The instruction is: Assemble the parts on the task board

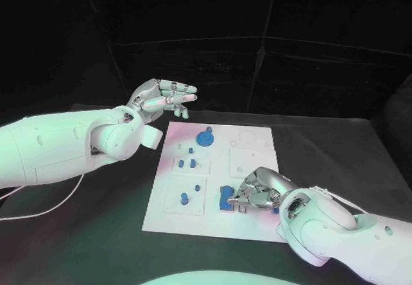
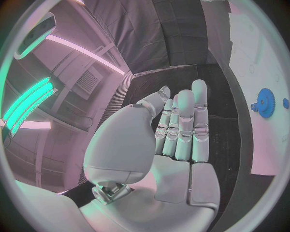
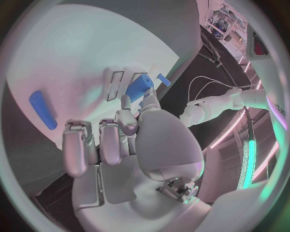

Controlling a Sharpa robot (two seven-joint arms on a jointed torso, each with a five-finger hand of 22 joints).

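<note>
The task board [image 1: 216, 226] is laid flat in the middle of the black desk [image 1: 90, 239], with its long sides running from the near edge toward the far edge. A round blue gear [image 1: 205, 139] is seated near the board's far left corner, and it is also seen in the left wrist view [image 2: 264, 102]. Small blue pieces [image 1: 192, 162] are set in a square recess on the left half of the board, and further blue pieces [image 1: 184, 198] are found in a larger recess nearer the near edge.

The left hand [image 1: 162, 100] is raised above the desk just beyond the board's far left corner, apart from the board. Its fingers [image 2: 181, 125] are held straight and close together, and nothing is gripped in them.

The right hand [image 1: 259, 190] is lowered onto the near right part of the board. Its fingers are curled downward at a single blue part [image 1: 227, 198]. In the right wrist view a blue cylindrical part [image 3: 139, 87] is seen at the tips of the thumb and one finger, but whether it is actually pinched cannot be told. A separate oblong blue part [image 3: 42, 109] is seen lying flat on the white surface, well apart from the fingers.
</note>
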